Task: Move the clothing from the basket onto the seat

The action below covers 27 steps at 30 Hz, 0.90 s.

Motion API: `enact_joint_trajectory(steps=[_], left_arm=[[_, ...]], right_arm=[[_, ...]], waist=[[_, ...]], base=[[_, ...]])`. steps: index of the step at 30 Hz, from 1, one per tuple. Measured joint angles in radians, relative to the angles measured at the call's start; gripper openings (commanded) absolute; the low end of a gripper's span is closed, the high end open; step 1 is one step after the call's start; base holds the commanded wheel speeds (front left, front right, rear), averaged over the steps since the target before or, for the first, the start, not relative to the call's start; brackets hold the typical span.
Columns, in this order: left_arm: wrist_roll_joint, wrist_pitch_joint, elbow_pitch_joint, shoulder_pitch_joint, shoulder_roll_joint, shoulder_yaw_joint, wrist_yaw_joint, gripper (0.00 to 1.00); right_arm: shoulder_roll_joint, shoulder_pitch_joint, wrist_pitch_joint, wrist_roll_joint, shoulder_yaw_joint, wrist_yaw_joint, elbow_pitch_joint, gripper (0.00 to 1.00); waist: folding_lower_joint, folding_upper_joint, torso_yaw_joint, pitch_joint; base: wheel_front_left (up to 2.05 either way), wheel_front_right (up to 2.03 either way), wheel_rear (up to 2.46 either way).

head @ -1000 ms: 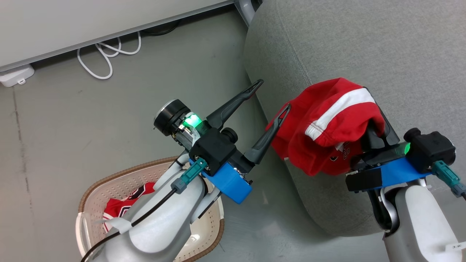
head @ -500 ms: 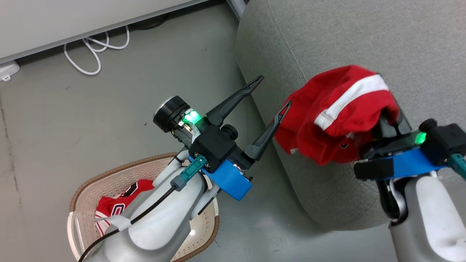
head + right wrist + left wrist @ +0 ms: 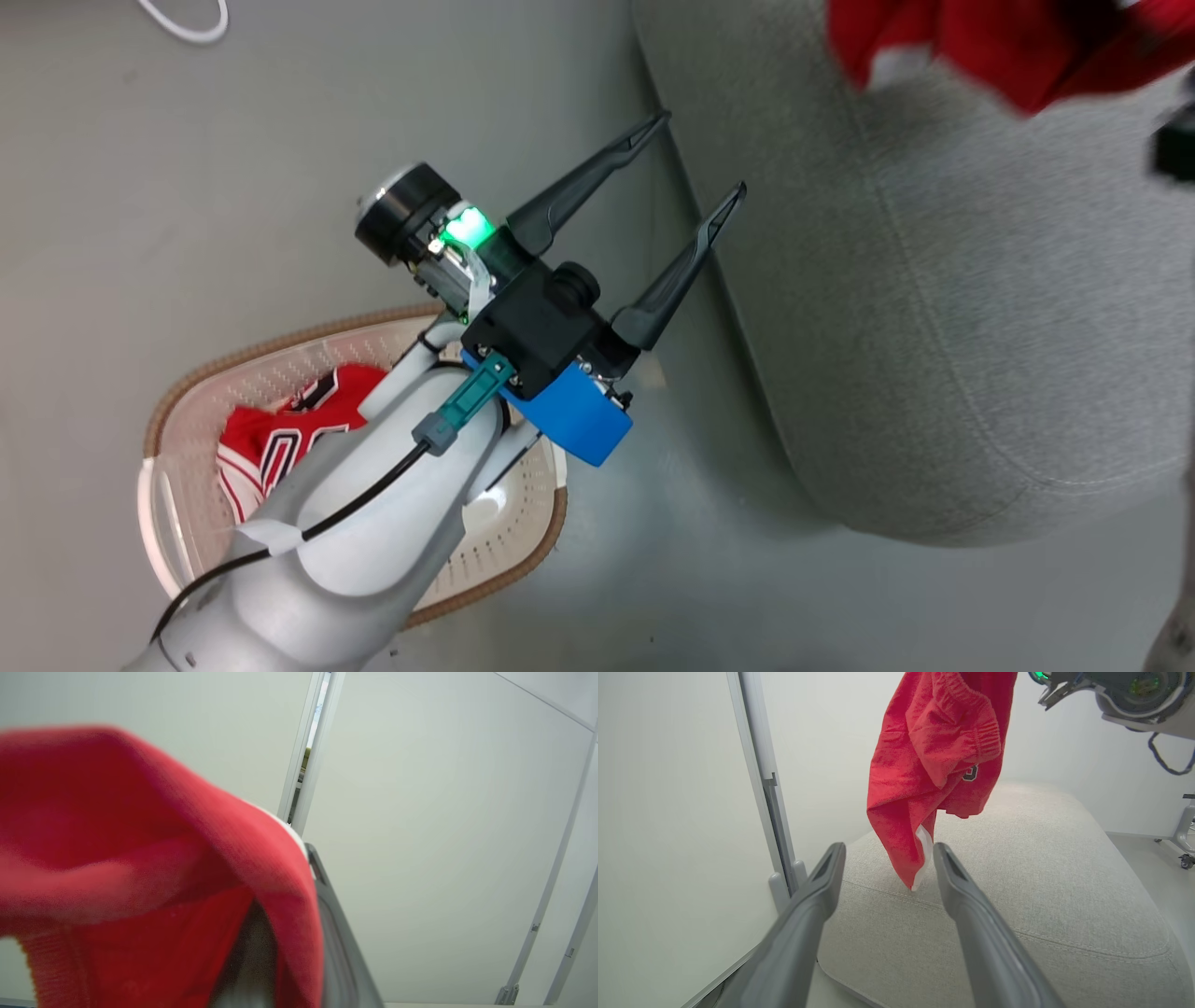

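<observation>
Hanging long-axis vertical, red garment (image 3: 934,760), corner toward seat (image 3: 1055,891).

Left forearm (image 3: 373,532) pale grey, black cable (image 3: 364,495), teal connector (image 3: 471,397); wrist block (image 3: 532,331) black, blue plate (image 3: 569,420), green light (image 3: 467,227); left gripper (image 3: 705,150) dark fingers (image 3: 672,271).

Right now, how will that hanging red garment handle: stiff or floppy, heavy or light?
Probably floppy: the red garment hangs in loose folds above the seat. Likely light, since the fabric drapes thinly with one hem corner dangling free. Released, it would probably land crumpled rather than flat.
</observation>
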Motion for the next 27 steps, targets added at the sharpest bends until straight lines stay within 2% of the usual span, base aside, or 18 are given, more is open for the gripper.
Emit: enact_joint_trajectory(steps=[7, 12, 21, 27], left_arm=[[0.022, 0.000, -0.020, -0.053, 0.025, 0.004, 0.000, 1.00], [0.030, 0.000, -0.029, -0.076, 0.041, 0.005, 0.000, 1.00], [0.036, 0.000, -0.035, -0.098, 0.049, 0.002, 0.000, 1.00], [0.036, 0.000, -0.036, -0.098, 0.064, 0.003, 0.002, 1.00]], right_arm=[[-0.104, -0.172, 0.000, 0.000, -0.135, 0.000, 0.003, 0.00], [-0.165, -0.219, 0.000, 0.016, -0.200, 0.000, 0.082, 0.00], [-0.182, -0.197, 0.000, 0.010, -0.297, 0.000, 0.335, 0.00], [-0.147, -0.173, 0.000, 0.002, -0.311, 0.000, 0.476, 0.00]], waist=[[0.0001, 0.0000, 0.022, 0.131], [0.0001, 0.0000, 0.033, 0.213], [0.0001, 0.0000, 0.048, 0.301], [0.0001, 0.0000, 0.042, 0.315]], base=[[0.00, 0.00, 0.00], [0.00, 0.00, 0.00], [0.00, 0.00, 0.00], [0.00, 0.00, 0.00]])
